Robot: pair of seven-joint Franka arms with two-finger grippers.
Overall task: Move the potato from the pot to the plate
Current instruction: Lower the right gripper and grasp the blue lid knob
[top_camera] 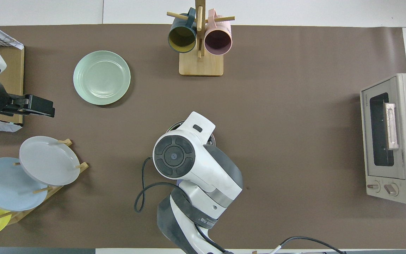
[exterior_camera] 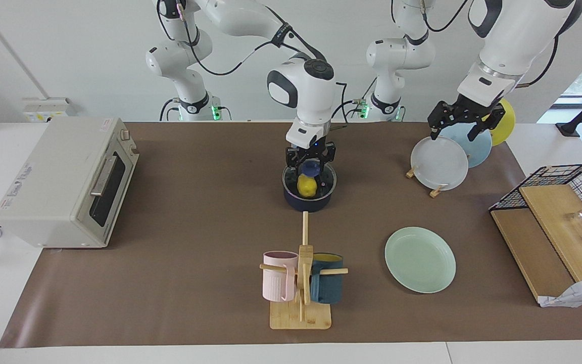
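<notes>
Two tools share the surface (exterior_camera: 195, 227): the right tool (exterior_camera: 310, 169) dips into the pot (exterior_camera: 291, 199), directly over the potato (exterior_camera: 307, 186) lying inside; whether it grips cannot be told. A sound pick likely means squeezing the potato's narrow middle, then lifting straight clear of the rim. Only the mug rack (exterior_camera: 301, 283) stands near the tool's path to the plate (exterior_camera: 420, 259). The left tool (exterior_camera: 460, 124), open, waits over the plate rack (exterior_camera: 440, 164).
</notes>
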